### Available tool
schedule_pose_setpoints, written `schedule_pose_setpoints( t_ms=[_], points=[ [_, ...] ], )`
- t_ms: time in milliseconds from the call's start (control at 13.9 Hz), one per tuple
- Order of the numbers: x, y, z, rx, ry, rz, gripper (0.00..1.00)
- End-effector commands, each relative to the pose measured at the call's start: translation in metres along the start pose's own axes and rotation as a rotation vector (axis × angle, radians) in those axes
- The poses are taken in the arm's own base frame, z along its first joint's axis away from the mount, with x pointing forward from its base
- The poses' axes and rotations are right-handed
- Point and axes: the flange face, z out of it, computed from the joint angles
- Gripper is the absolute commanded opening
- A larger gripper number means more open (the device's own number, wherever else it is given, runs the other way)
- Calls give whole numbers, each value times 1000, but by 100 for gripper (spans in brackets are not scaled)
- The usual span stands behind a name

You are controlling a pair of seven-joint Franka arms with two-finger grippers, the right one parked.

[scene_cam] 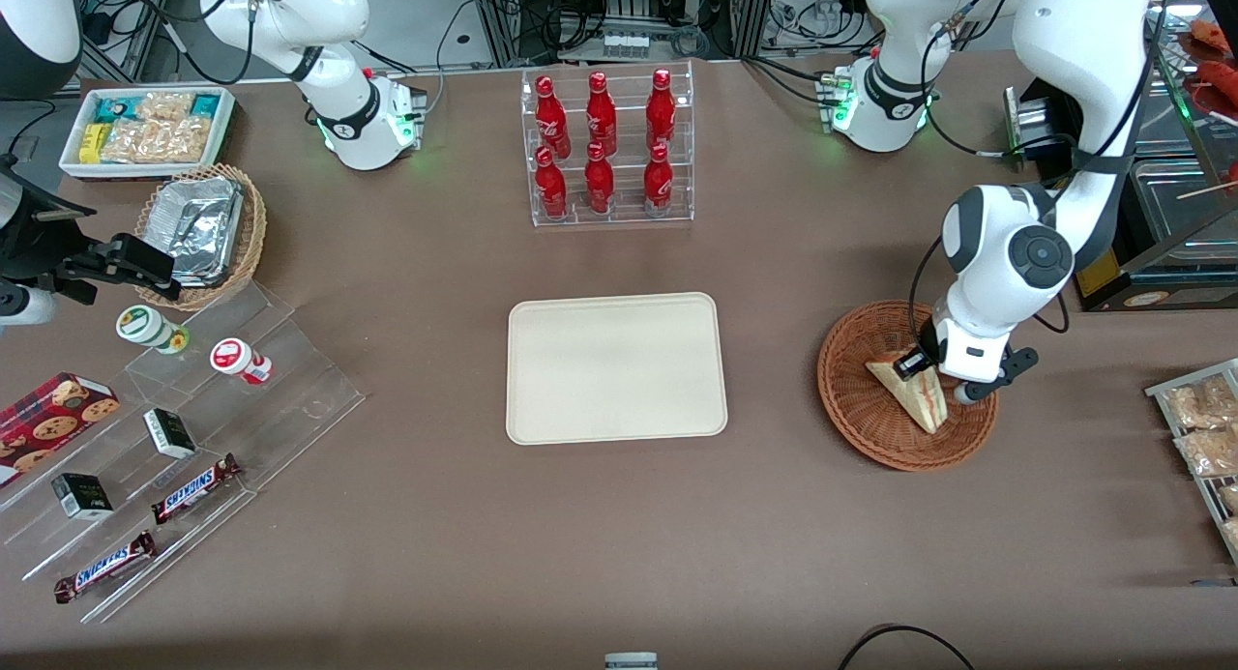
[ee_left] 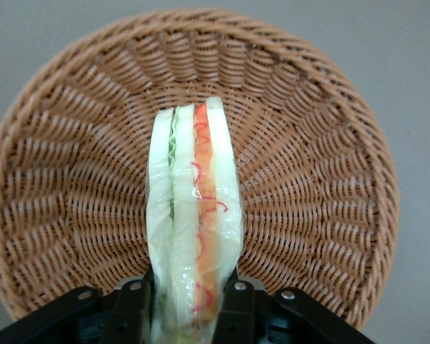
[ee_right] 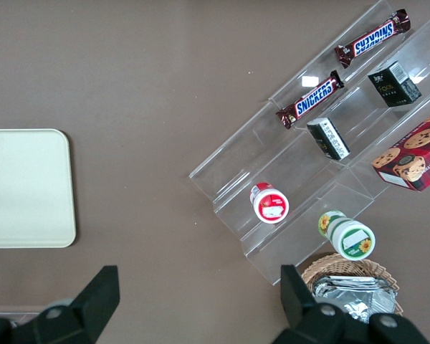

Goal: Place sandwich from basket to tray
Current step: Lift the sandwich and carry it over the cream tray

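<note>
The sandwich [scene_cam: 909,392] is a wrapped white-bread wedge with red, orange and green layers, in the reddish-brown wicker basket [scene_cam: 851,399] toward the working arm's end of the table. My left gripper [scene_cam: 927,372] is down in the basket, closing on the sandwich's wide end. In the left wrist view the sandwich [ee_left: 193,215] stands on edge between the two black fingers [ee_left: 235,308], over the basket [ee_left: 322,186]. The cream tray [scene_cam: 616,367] lies empty at the table's middle.
A clear rack of red bottles [scene_cam: 604,148] stands farther from the front camera than the tray. A wire rack of snack packets [scene_cam: 1204,438] lies at the table edge beside the basket. Clear stepped shelves with snacks [scene_cam: 184,438] and a foil-tray basket [scene_cam: 203,230] lie toward the parked arm's end.
</note>
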Motion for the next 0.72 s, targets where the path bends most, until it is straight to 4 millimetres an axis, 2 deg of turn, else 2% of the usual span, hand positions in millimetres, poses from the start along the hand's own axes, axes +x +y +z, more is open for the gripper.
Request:
schedule_pose_setpoints(
  t_ms=[0, 144, 288, 432, 648],
  points=[
    [10, 7, -55, 54, 7, 26, 0],
    [21, 24, -101, 97, -35, 31, 0],
    [11, 62, -139, 102, -42, 86, 0],
    [-14, 110, -171, 97, -45, 177, 0],
    [-54, 181, -187, 48, -24, 282, 0]
  ],
)
